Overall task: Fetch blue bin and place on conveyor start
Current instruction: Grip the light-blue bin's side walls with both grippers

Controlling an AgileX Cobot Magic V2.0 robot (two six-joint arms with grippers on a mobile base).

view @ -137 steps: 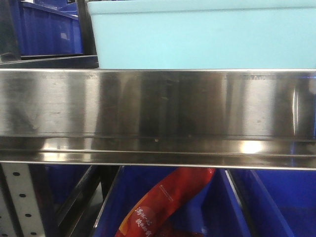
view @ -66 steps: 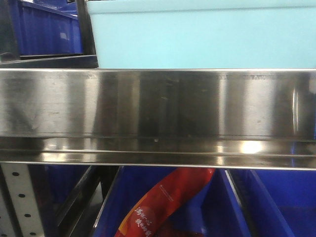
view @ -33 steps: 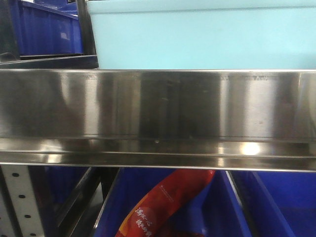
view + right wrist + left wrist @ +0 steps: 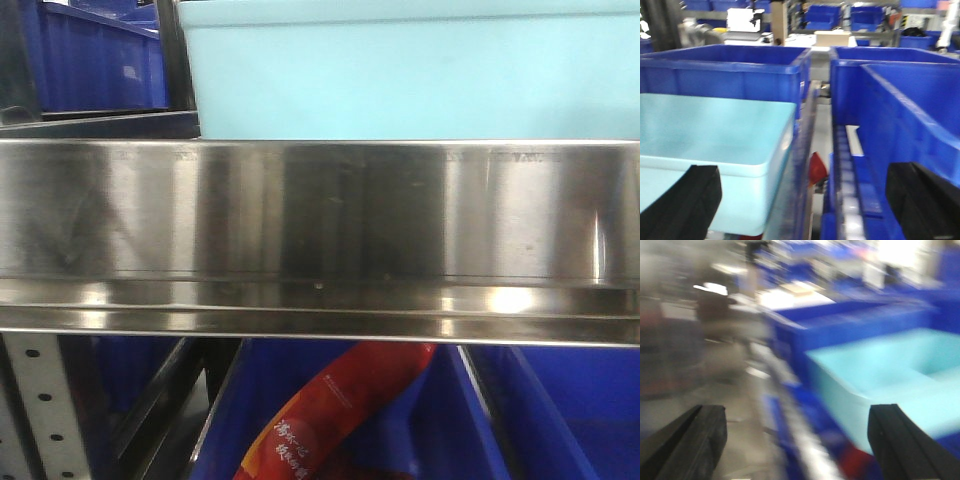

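The blue bin (image 4: 420,80), a light turquoise tub, stands on the upper shelf behind the steel rail. In the blurred left wrist view the blue bin (image 4: 875,375) lies to the right, and my left gripper (image 4: 797,445) is open with its right finger (image 4: 905,445) in front of the tub's near corner. In the right wrist view the blue bin (image 4: 715,130) fills the left side. My right gripper (image 4: 805,200) is open, straddling the tub's right wall and the neighbouring bin's edge, holding nothing. The conveyor start is out of view.
A shiny steel shelf rail (image 4: 320,230) spans the front view. Dark blue bins sit beside the tub (image 4: 725,70) (image 4: 910,115) and on the shelf below, one holding a red package (image 4: 330,410). A perforated shelf post (image 4: 40,410) stands lower left.
The front view is nearly the same; only the reflections on the steel rail have shifted slightly.
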